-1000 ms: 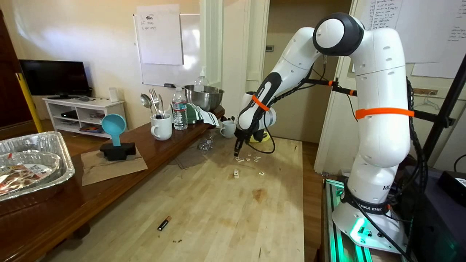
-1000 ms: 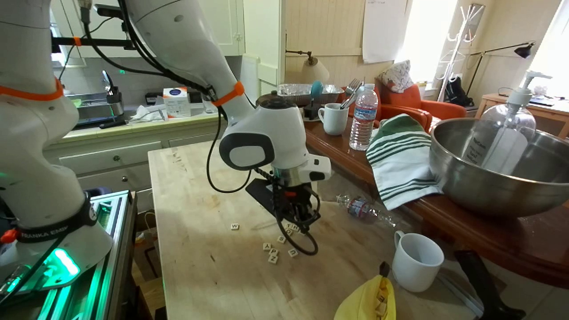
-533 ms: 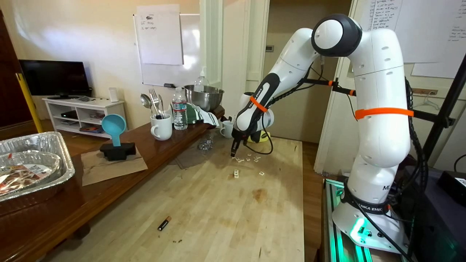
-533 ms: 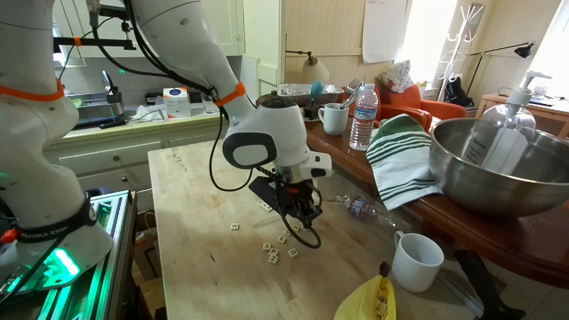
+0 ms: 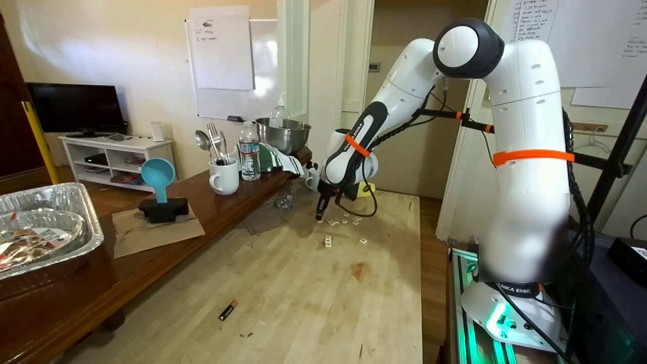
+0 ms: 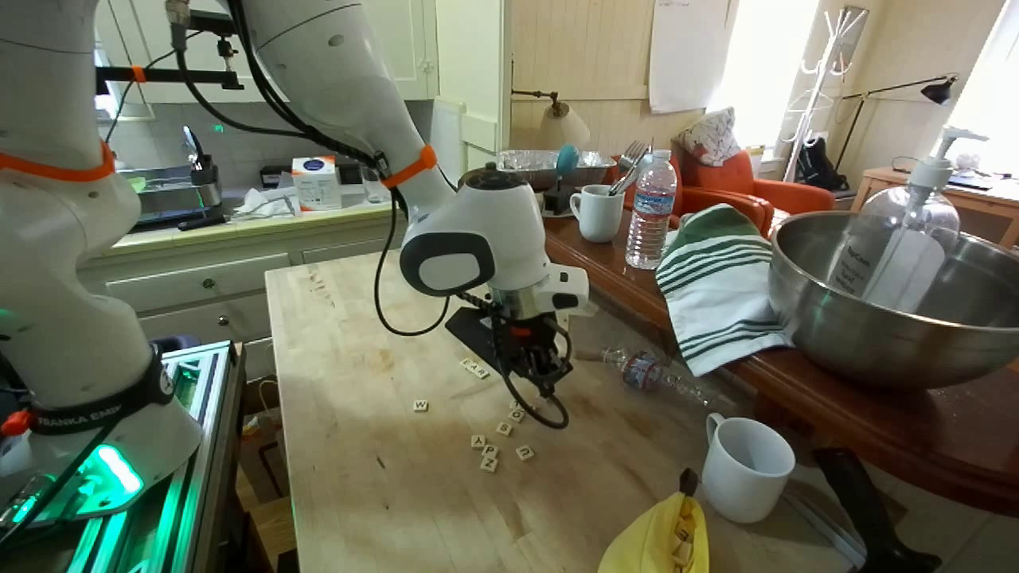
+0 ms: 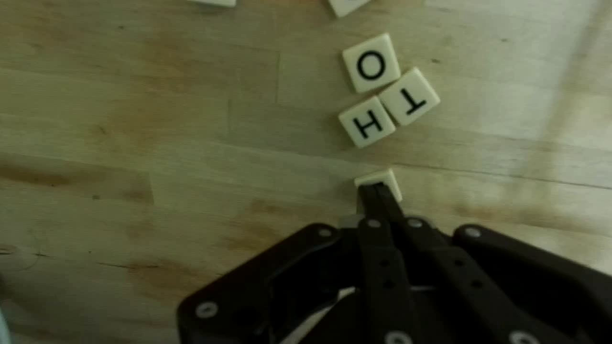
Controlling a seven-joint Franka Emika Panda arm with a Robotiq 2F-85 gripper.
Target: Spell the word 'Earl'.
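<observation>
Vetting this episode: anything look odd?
Battery lies loose, away from the tiles, likely useless for spelling; bottle on its side; brown stain on the table. In an exterior view, a blurred patch hides part of the arm.

Seemingly open tabletop [image 7: 191,181] beside the obstructing H tile [image 7: 367,122]

Wooden table [image 5: 303,283], letter tiles [image 7: 371,63], battery [image 5: 228,310], perhaps a pouch [image 6: 646,545]
</observation>
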